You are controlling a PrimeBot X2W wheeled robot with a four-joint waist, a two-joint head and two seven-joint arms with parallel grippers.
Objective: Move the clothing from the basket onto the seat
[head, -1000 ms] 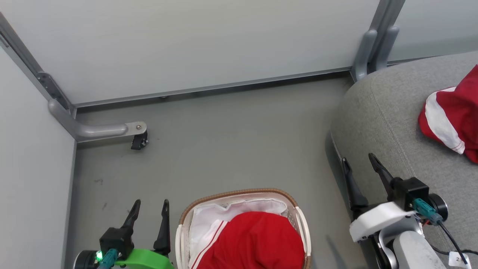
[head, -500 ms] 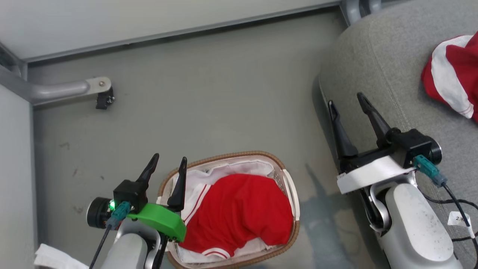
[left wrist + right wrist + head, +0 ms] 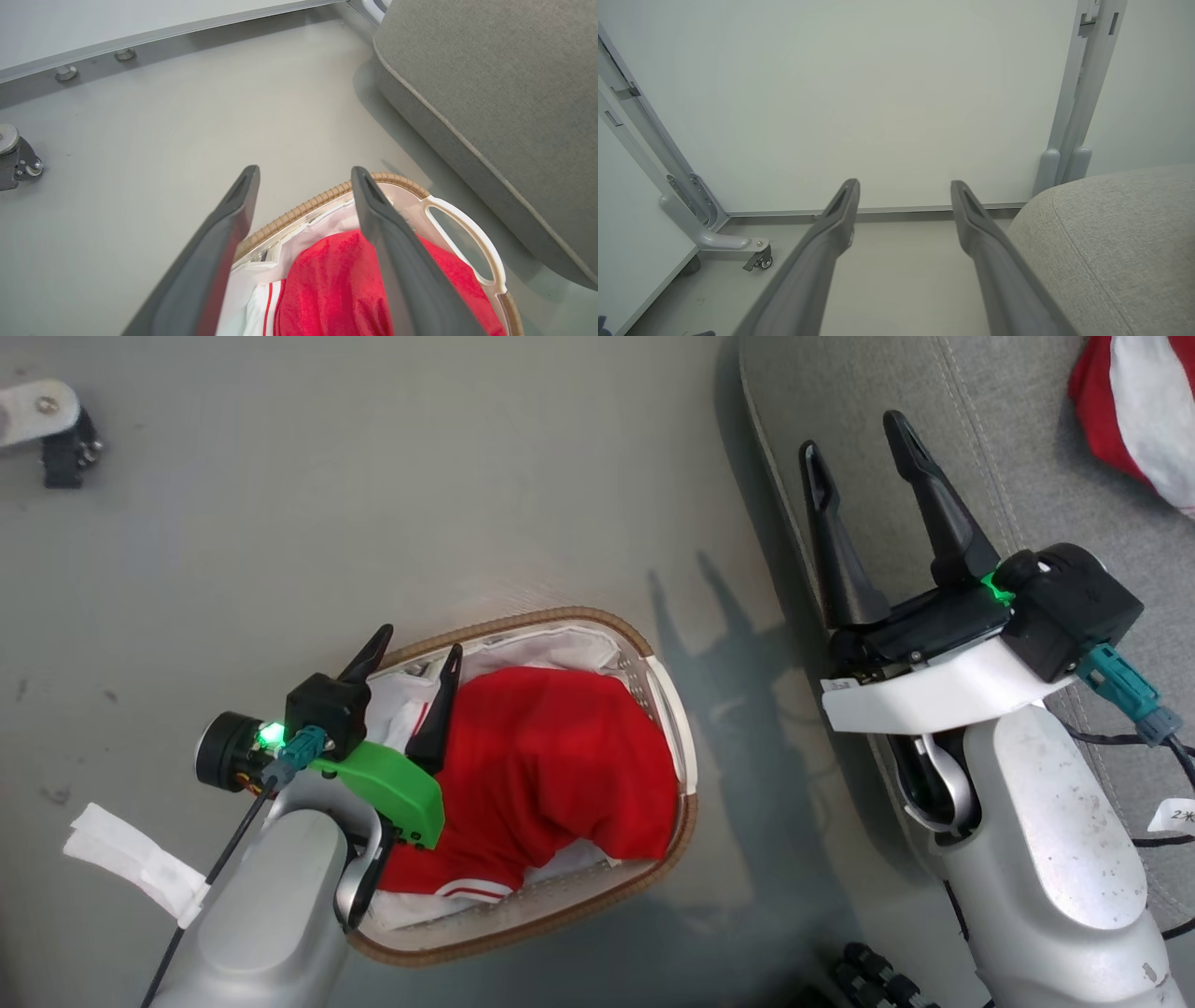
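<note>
Clothing (image 3: pixel 551 756) of soft bright red fabric with white stripes and thin red-and-white trim is lying heaped in the small oval white perforated plastic basket (image 3: pixel 674 728), whose brown woven rim and plain white cloth liner (image 3: pixel 569 644) are showing around it. The basket is standing on the smooth grey floor (image 3: pixel 373 476), just beside the large rounded grey fabric-upholstered seat (image 3: pixel 1008 457). A second red garment with a broad white stripe (image 3: pixel 1148 411) is lying on the seat, at the head view's upper right corner, well apart from the basket.

The left gripper (image 3: pixel 420 642) is hanging over the basket's left end, its two dark fingers spread wide and holding nothing; in the left wrist view one finger is crossing the red fabric and the other is reaching past the woven rim, over the floor. Whether either finger is touching the cloth cannot be told. The right gripper (image 3: pixel 853 435) is hovering at the seat's near edge, its fingers spread wide and empty, pointing toward the pale wall panel. A small black caster wheel (image 3: pixel 61 448) is sitting on the floor far to the left.
</note>
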